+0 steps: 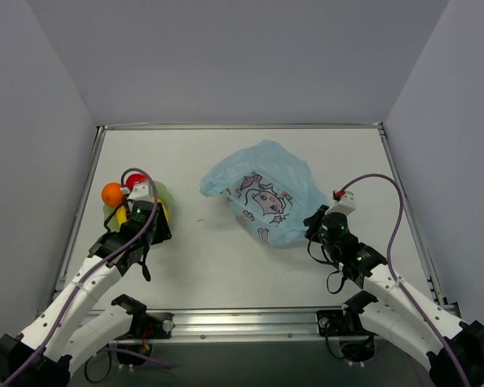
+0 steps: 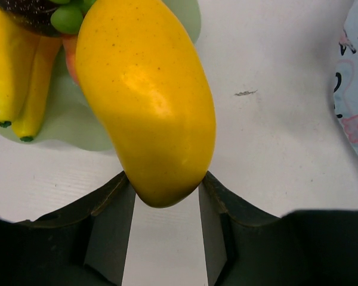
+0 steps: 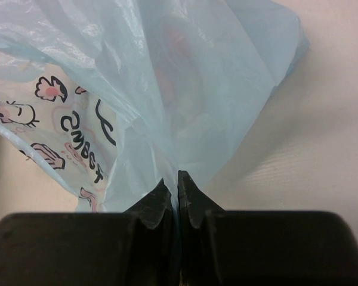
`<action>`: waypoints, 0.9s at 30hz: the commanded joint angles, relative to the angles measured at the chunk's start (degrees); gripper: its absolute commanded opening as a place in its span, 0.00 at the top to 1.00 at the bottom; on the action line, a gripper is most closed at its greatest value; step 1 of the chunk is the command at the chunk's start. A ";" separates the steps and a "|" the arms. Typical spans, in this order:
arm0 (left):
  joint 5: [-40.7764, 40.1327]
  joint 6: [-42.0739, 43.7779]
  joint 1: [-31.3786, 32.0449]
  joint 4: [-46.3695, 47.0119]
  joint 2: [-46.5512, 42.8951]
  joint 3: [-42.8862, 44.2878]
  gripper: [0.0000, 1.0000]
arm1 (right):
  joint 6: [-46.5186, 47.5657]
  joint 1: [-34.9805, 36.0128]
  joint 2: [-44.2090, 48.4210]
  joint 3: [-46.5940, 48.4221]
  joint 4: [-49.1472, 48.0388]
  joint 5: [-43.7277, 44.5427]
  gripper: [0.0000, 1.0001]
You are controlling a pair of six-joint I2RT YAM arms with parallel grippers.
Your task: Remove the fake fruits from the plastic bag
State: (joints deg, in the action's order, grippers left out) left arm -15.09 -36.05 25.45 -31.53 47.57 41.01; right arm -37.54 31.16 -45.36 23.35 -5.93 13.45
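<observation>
Left tool grips the lower end of a glossy yellow mango-shaped fruit, one finger on each side and the jaws partly apart around it. Beyond it lies a pale green plate carrying two yellow bananas and a bit of green grapes. From above, an orange ball and a red fruit also sit at that plate, on the left side of the counter. Right tool is pinched tight on a fold of the plastic bag, with thin film caught between its fingers. The bag spreads away from it, crinkled light blue with a dark-lined cartoon print and pink marks. It lies at the counter's middle, well apart from the plate. A pinkish shape shows dimly through the film; what it is I cannot tell.
</observation>
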 commanded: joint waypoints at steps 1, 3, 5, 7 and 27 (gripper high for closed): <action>3.13 -0.42 -1.37 -5.90 -1.25 1.96 0.98 | 0.98 -0.22 0.63 -0.33 -1.36 0.43 1.00; 3.14 -0.95 -1.55 -6.79 -2.65 1.79 0.98 | 0.89 -0.22 0.63 -0.59 -1.62 0.43 1.00; 1.91 -1.48 -1.63 -7.23 -2.84 1.35 0.98 | 0.71 -0.22 0.71 -1.03 -1.89 0.17 1.00; 1.64 -2.09 -2.16 -7.67 -1.70 1.70 0.98 | 0.63 -0.31 0.80 -1.20 -1.80 -0.09 1.00; -1.96 -8.33 -10.69 -6.97 0.32 -1.46 0.97 | 1.33 -0.31 0.02 -1.30 -1.89 -0.36 1.00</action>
State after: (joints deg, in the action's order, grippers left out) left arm -15.33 -42.68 15.29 -38.70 47.62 38.79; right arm -37.19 31.16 -44.69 22.04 -6.31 12.99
